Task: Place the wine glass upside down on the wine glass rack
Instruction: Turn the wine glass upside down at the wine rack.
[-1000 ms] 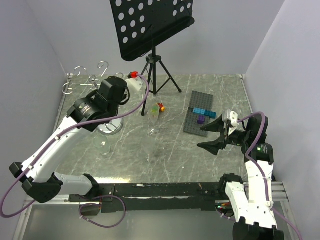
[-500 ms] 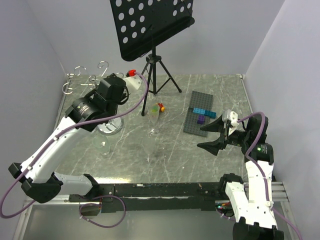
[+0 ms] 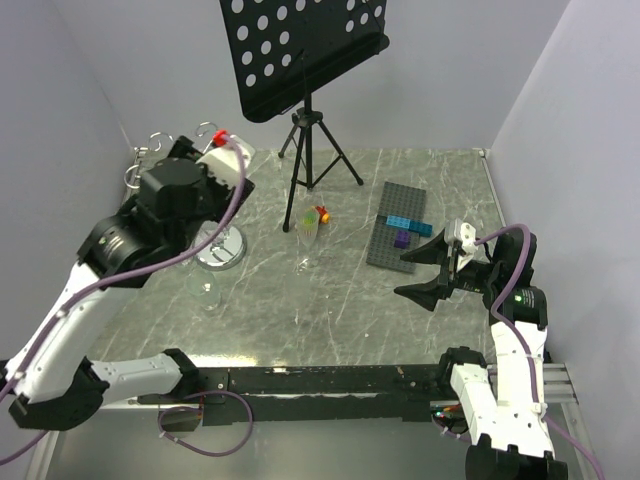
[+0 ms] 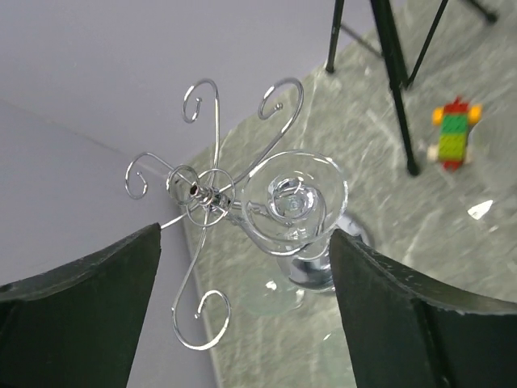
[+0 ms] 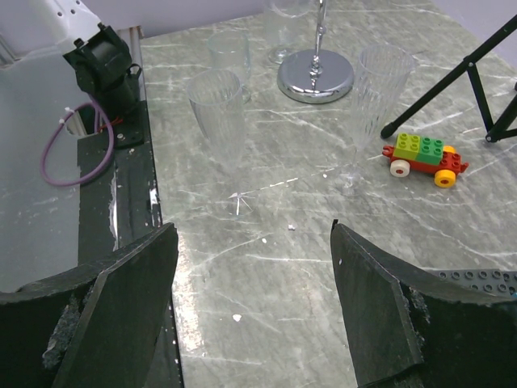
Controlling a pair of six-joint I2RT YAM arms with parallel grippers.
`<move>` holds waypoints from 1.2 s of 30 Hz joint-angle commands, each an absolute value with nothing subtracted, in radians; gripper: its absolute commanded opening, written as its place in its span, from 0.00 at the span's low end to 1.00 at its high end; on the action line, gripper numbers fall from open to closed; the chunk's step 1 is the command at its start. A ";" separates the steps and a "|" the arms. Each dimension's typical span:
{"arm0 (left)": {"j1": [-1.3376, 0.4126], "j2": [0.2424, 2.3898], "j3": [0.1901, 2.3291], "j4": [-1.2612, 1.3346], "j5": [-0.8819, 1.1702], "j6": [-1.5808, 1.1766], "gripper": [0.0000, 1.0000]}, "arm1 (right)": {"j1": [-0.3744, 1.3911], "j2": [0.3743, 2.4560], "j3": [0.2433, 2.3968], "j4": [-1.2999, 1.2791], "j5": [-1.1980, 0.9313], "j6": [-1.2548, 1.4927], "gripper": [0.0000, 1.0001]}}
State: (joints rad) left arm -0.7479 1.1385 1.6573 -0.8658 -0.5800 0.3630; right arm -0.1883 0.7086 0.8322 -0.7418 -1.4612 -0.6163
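Observation:
The chrome wine glass rack (image 4: 202, 192) fills the left wrist view from above, curled hook arms fanning out over its round base (image 4: 323, 267). A clear wine glass (image 4: 295, 202) hangs upside down in one hook arm, foot on top and bowl below. My left gripper (image 4: 242, 230) is open above it, its dark fingers (image 4: 89, 307) wide on either side and touching nothing. From the top view my left arm covers most of the rack; only hooks (image 3: 205, 130) and base (image 3: 222, 252) show. My right gripper (image 3: 403, 275) hovers open and empty over the table's right side.
A black music stand on a tripod (image 3: 310, 150) rises at the back. Other glasses (image 3: 305, 228) (image 5: 216, 105) (image 5: 380, 77) stand on the marble near the rack base (image 5: 315, 79). A toy brick car (image 5: 424, 153) and a grey baseplate (image 3: 398, 238) lie to the right.
My left gripper has opened and let go of the wine glass, which stays hanging on the rack. The left arm has risen and pulled back to the left. The right arm has not moved.

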 commanded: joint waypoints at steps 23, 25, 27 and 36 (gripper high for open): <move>-0.739 0.923 1.624 -0.790 -0.434 -0.259 0.97 | -0.193 0.690 0.854 -0.712 -1.588 -0.640 0.82; -0.720 0.943 1.646 -0.796 -0.423 -0.247 0.96 | -0.192 0.689 0.854 -0.710 -1.588 -0.637 0.82; -0.675 0.965 1.666 -0.796 -0.394 -0.233 0.97 | -0.195 0.686 0.854 -0.709 -1.586 -0.637 0.82; -0.177 1.074 1.674 -0.764 0.004 -0.180 0.98 | -0.193 0.686 0.851 -0.704 -1.588 -0.634 0.83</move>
State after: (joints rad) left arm -0.3038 1.0424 1.6447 -0.7967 -0.1776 -0.2043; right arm -0.1883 0.6922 0.8322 -0.7410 -1.4612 -0.6151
